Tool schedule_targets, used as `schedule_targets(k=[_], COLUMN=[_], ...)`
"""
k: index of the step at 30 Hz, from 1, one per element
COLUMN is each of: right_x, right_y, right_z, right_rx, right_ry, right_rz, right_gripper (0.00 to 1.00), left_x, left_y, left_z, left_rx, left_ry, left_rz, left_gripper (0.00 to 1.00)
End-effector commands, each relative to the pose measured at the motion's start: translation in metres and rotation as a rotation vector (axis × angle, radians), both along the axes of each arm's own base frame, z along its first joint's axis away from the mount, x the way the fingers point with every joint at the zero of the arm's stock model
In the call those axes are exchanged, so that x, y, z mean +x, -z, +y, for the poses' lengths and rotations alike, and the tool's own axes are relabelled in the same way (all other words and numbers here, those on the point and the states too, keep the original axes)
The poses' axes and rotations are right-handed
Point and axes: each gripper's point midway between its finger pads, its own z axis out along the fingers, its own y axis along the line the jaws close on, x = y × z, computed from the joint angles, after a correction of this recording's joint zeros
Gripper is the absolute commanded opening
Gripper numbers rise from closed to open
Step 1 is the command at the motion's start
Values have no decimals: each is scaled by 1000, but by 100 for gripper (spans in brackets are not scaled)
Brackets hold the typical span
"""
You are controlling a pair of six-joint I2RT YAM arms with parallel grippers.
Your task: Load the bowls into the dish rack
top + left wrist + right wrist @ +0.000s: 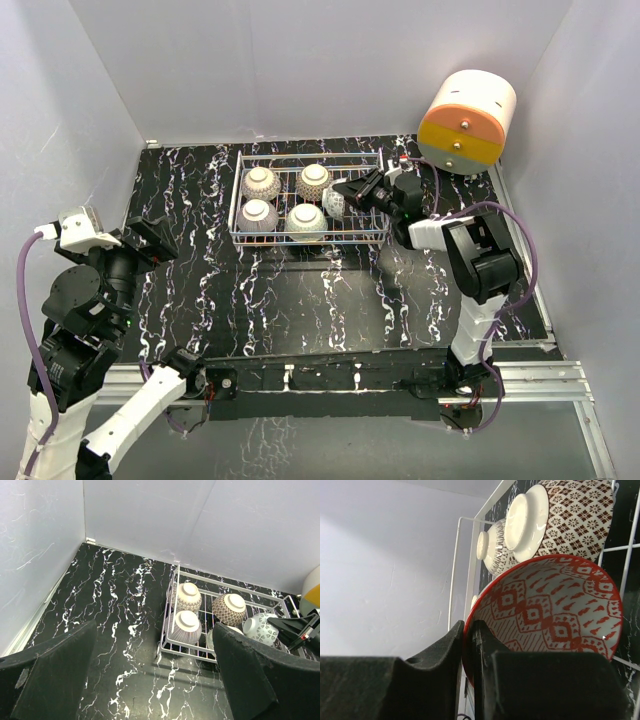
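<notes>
Fingers (437, 655) of the right gripper (469, 647) are clamped on the rim of the red bowl (545, 610), one inside and one outside. They hold it tipped on its side in the right part of the dish rack (300, 241). Those of the left gripper (155, 680) stand wide apart with nothing between them, above the left of the table (260, 300) and well apart from the rack. The table is black with white veins. It carries a round orange-and-cream drawer unit (465, 120) at its far right corner and the white wire rack at the middle of its far side. Four bowls (261, 182) sit upside down in the rack, feet up, two by two, filling its left and middle. The far right one, brown-and-white with a diamond pattern, lies just beside the held bowl. The red bowl's inside shows red diamonds and dashes on white. Its outside is pale with small greyish motifs. Whether it touches the grid bottom cannot be told.
</notes>
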Motion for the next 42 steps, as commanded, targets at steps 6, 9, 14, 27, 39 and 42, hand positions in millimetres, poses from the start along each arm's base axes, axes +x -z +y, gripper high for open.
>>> schedule_targets(k=[6,9,14,27,39,42], right_x=[16,14,12,1,-6,-7], right_y=[-6,1,10,32,40,46], right_z=[12,10,5,-14,-42,-46], right_rx=[22,0,-53,-184,-243,-253], right_ry=[57,63,77,120,190,199], right_rz=[25,46,68,130,166,181], right_gripper=[13,14,14,19,35,36], left_x=[-1,-2,-1,1,5,5], left_y=[-6,-7,-6,-3,3,3], left_z=[5,6,5,3,-3,-4], left_rx=[16,19,21,18,9,5], left_ry=[-22,-26,-24,-14,5,9], left_rz=[-13,-16,-12,-7,1,-1], left_gripper=[97,97,97,97,97,97])
